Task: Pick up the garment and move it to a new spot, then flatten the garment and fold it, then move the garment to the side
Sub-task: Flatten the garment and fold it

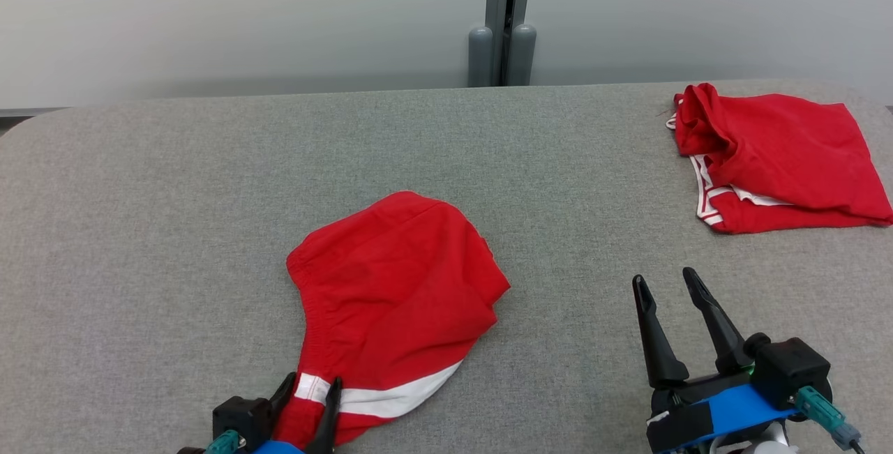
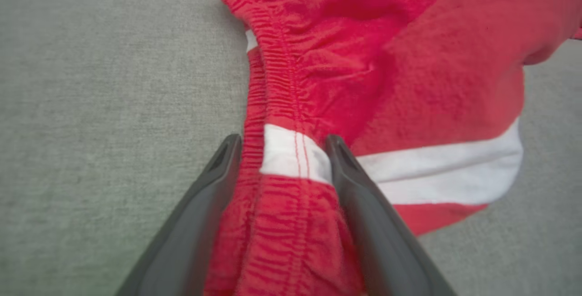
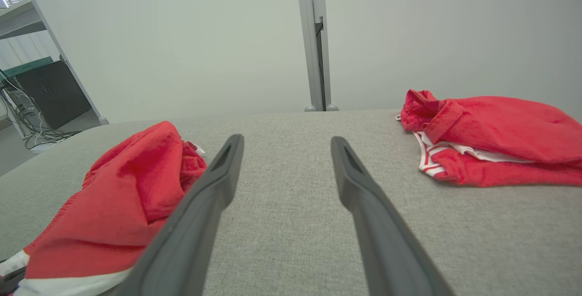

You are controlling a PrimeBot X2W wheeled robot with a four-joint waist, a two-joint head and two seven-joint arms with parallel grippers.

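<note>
Your left claw is spread wide, and the garment's elastic waistband is bunched up between the two fingers at the near edge of the table. Your right claw is just as wide apart, holding nothing, hovering over bare table well to the right. The table is covered in grey woven fabric with rounded far corners. Behind it there's a plain pale wall with a grey post running up the middle, and off to the left sits a dark cabinet with some cables. The garment is red, a bit crumpled and humped, with a white stripe across its near end and over the waistband. It lies left of centre. At the far right corner there's a red pile with white trim, well apart from it.
</note>
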